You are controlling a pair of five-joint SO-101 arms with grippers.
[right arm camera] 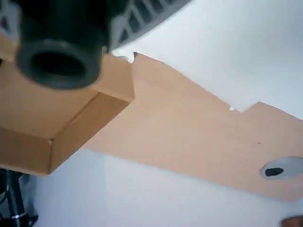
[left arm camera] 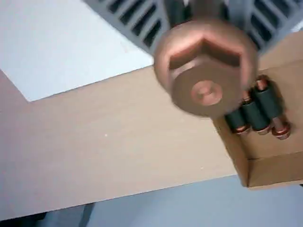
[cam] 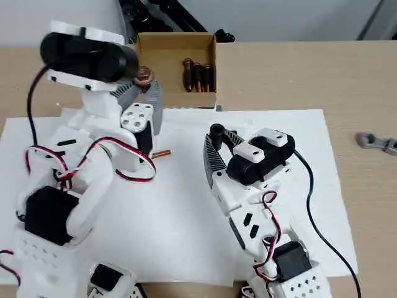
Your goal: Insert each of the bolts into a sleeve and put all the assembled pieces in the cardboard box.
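- Copper bolt (left arm camera: 206, 71) is up off the table, pinched at the tips of the left gripper (cam: 146, 84), which is closed tight on it just outside the near left corner of the cardboard box (cam: 162, 62).
- The broad hex head looks back at the left wrist camera, so my read is that the shank runs away from the camera along the fingers.
- Black sleeve (right arm camera: 59, 61) sits in the right gripper (cam: 217, 138), clamped between its closed fingers, with the open bore facing the right wrist camera.
- The key relation: from above, the sleeve lies to the right of the bolt and nearer the arm bases, well apart. The shank has to line up with that bore before they can mate.
- Three assembled pieces (cam: 198, 76) lie side by side against the box's right wall.
- A second bolt (cam: 162, 153) lies on the white sheet (cam: 186, 211) between the arms, nearer the left one.
- Hard to make out: the held bolt's shank hides behind its own head, the sleeve's far end is hidden, and the left arm covers part of the loose bolt.
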